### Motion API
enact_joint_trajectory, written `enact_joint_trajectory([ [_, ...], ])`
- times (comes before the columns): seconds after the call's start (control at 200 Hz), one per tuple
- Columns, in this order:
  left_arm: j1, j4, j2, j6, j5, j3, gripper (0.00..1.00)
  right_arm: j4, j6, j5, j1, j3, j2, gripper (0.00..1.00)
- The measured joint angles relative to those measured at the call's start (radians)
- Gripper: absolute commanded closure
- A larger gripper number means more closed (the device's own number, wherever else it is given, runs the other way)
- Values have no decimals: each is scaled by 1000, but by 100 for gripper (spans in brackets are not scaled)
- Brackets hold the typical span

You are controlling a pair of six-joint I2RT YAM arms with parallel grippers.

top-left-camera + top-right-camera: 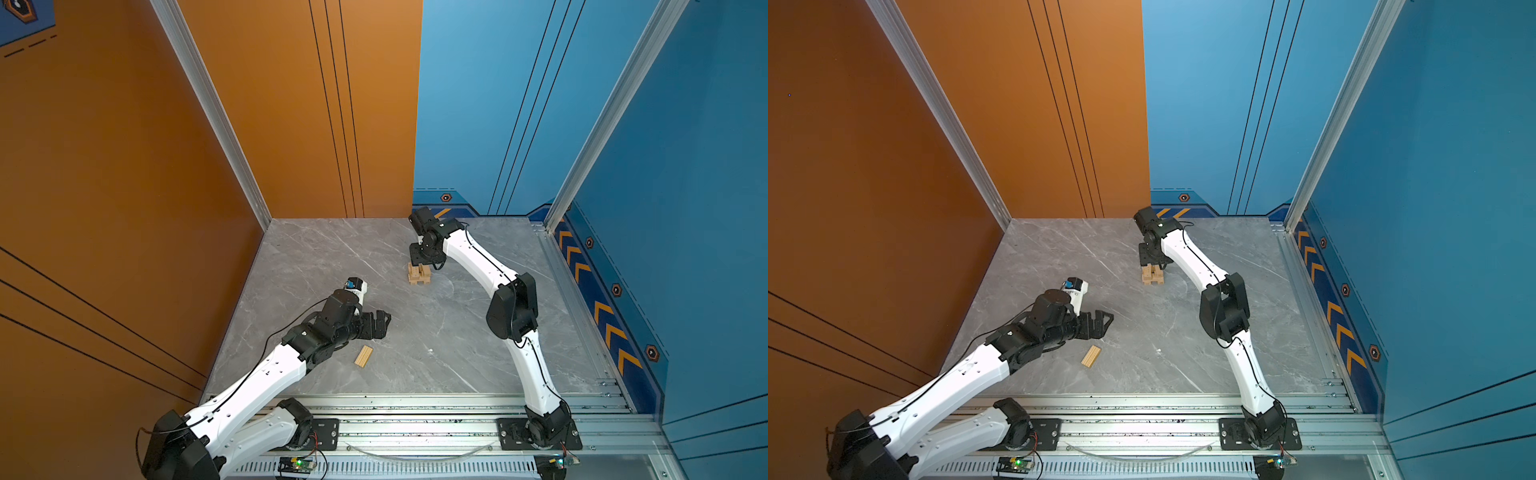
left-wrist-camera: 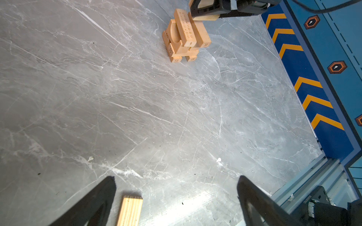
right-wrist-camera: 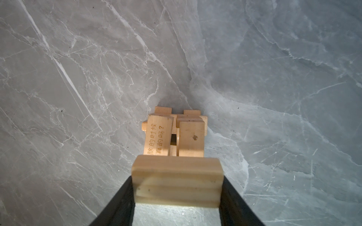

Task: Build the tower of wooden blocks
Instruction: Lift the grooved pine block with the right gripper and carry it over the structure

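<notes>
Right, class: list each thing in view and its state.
Tower: standing, partly built.
Block: gripped over the tower.
Slab: lying flat on the table.
Left hand: open, empty, near the slab.
Right hand: shut on the block.

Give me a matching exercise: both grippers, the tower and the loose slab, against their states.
1. left gripper
2. right gripper
3. tower
4. loose slab

A. lies flat by itself
B. shut on a block
C. open, holding nothing
D. stacked in crossed layers

Pairs: 1-C, 2-B, 3-D, 4-A
</notes>
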Motion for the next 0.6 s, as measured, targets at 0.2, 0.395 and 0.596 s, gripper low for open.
enact_joint_trajectory([
  [0.2,8,0,4,0,12,0,2,-11,0,-17,-3,48,35,48],
  [0.395,16,0,6,0,16,0,2,-18,-1,-24,-11,84,65,48],
  [0.596,26,0,15,0,23,0,2,-28,-8,-39,-16,113,73,47],
])
